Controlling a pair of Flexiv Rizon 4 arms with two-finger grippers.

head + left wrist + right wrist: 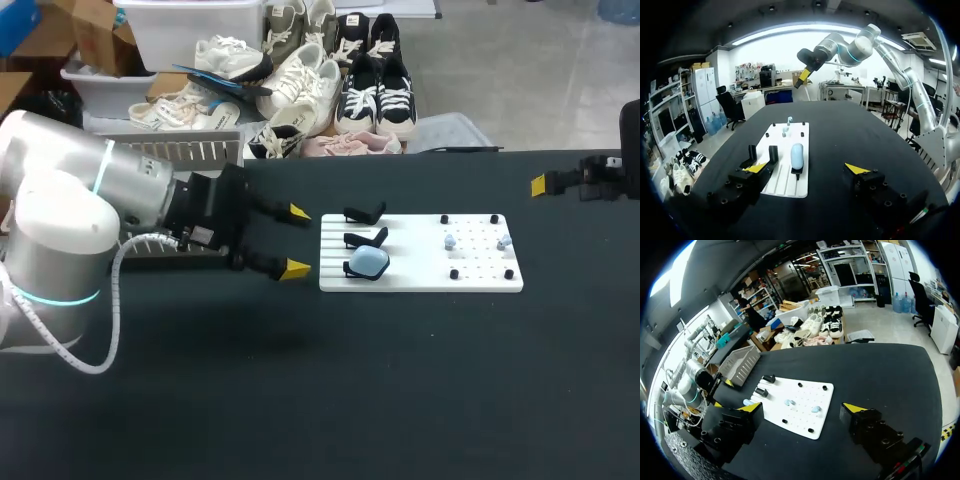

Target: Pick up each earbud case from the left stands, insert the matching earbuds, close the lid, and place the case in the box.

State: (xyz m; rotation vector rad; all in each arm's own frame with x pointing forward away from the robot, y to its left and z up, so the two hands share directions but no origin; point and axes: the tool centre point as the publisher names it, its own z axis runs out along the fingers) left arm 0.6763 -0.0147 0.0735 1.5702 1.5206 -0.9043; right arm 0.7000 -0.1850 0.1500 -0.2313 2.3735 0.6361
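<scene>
Black table (300,400), one board (420,281), three stands (365,213), one case (368,261), two earbuds (450,241)

The left arm (60,200) is made of fat, rounded links in silvery white, with thin glowing cyan rings at the joints and a white coiled cable (112,300) looped beside it. The left gripper (297,240) is a black block with two black fingers capped by yellow wedge tips. The right gripper (802,407) matches, its finger blocks dotted with round screw holes.
</scene>
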